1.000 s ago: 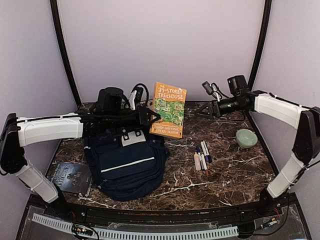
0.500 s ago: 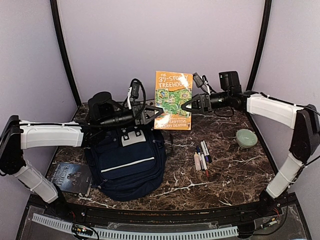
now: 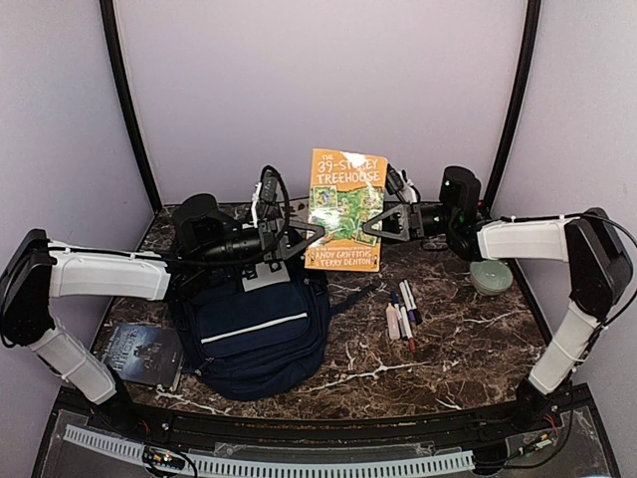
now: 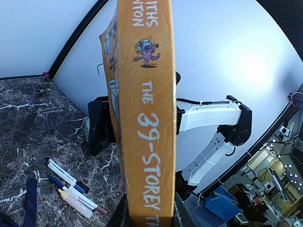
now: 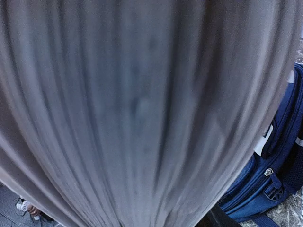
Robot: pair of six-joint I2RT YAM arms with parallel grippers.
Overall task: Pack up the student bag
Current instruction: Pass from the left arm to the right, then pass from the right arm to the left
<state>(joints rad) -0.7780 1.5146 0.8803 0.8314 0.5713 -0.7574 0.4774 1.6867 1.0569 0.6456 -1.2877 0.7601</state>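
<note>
- Lying near the counter's (image 3: 458, 344) left edge is the student bag (image 3: 249, 344).
- An orange book (image 3: 345, 204) is held upright, clamped in the jaws of the left gripper (image 3: 299, 237).
- The jaws of the right gripper (image 3: 383, 224) are not closed.

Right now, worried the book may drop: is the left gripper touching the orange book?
Touching. The left wrist view shows the left gripper with its dark fingers flush against both sides of the spine of the orange book, with no gap on either side.
</note>
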